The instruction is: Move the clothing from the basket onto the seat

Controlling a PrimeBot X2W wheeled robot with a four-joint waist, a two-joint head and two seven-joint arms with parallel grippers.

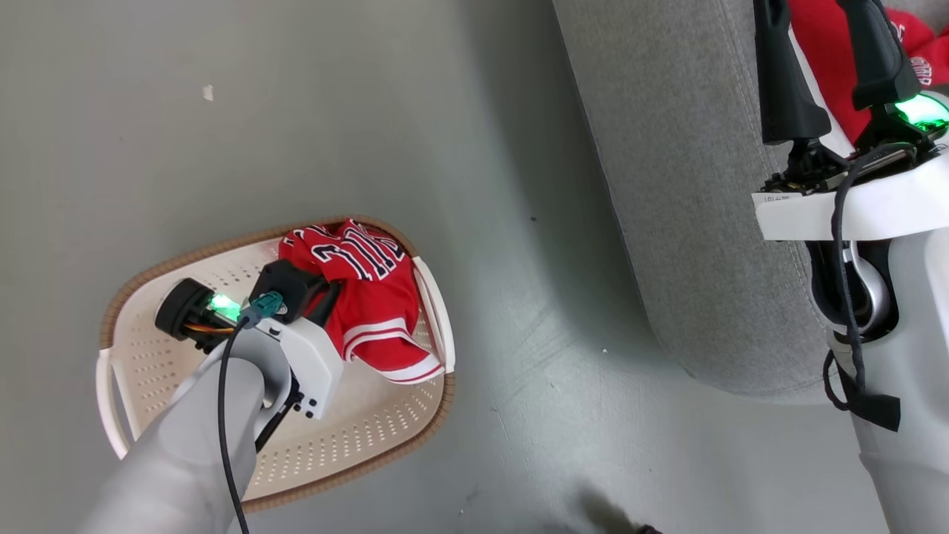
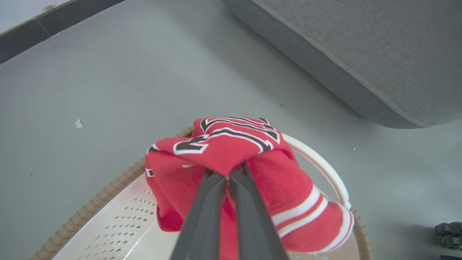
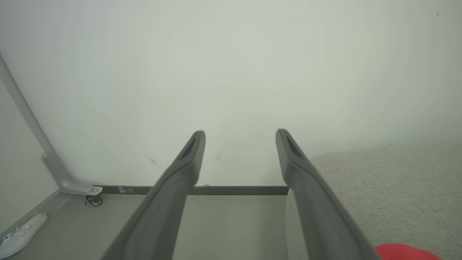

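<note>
Left gripper (image 2: 227, 176) clenches a jersey (image 2: 231, 144) fold, bunched mid-frame over the basket (image 1: 185, 259) ready for lifting out; right gripper (image 3: 240, 134) gapes empty above the seat (image 1: 689, 222), where probably the shorts (image 1: 910, 41) lie upper right.

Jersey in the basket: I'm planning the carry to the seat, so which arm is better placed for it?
Left. The left gripper is shut on the jersey in the basket; the right gripper is open, holding nothing, up by the seat.

Matt perf. plastic basket (image 1: 356, 437); cloth jersey (image 1: 371, 297); rough-weave seat (image 1: 689, 222)
</note>
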